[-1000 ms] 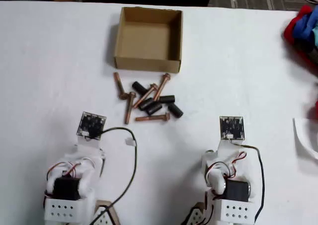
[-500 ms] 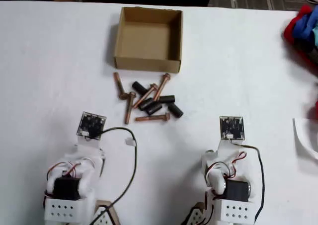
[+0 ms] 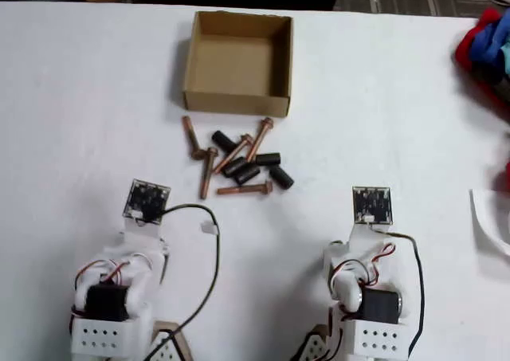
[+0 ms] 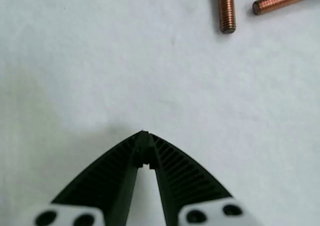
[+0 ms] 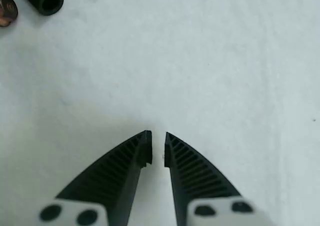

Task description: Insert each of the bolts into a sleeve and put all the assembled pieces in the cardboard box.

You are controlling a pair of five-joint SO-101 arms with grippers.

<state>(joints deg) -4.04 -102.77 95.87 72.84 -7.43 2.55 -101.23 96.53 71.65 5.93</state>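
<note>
A white bench (image 3: 96, 98) carries an open cardboard box (image 3: 235, 102) at its far middle. Just in front of the box lie five copper bolts (image 3: 244, 189) and five black sleeves (image 3: 280, 177), loosely heaped together. Coloured cloth (image 3: 482, 38) sits at the right edge.

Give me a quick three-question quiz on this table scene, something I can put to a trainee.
1. True or false: the cardboard box already holds an assembled piece.
2. How many copper bolts lie on the table?
3. Pick one: the black sleeves are A inside the box, B lying loose among the bolts, C standing upright in a row.
Key: 1 false; 2 five; 3 B.
</note>
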